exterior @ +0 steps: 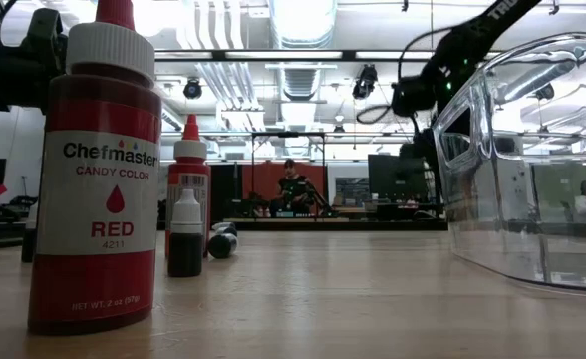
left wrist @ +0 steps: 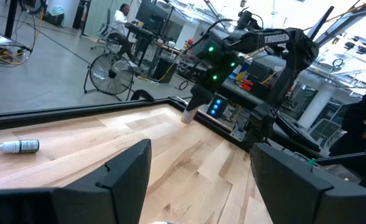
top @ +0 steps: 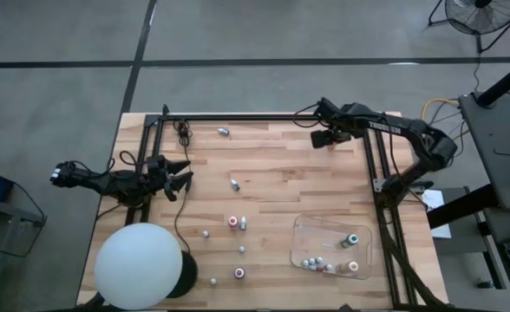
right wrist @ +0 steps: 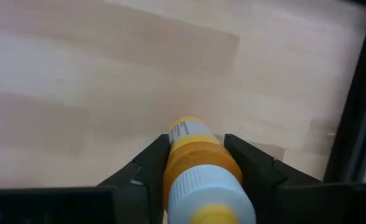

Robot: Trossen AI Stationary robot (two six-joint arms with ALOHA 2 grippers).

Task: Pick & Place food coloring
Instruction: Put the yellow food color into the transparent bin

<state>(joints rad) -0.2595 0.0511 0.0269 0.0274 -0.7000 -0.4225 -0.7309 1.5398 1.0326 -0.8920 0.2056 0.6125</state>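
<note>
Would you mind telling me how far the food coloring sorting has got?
Partly done. Several small bottles already lie in the clear tray. The right gripper is closed on a yellow bottle near the table's far edge. The left gripper waits open at the left side. About eight bottles, such as one lying mid-table, remain outside the tray.

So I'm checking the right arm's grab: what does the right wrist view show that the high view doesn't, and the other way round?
Only the right wrist view shows the right gripper closed around a yellow bottle with a white cap, a finger on each side.

Only the high view shows the layout: the clear tray with several bottles inside, loose bottles scattered on the table, the big white ball, and the left gripper open at the left edge.

Both show the right gripper over bare wood near the table's far right corner.
</note>
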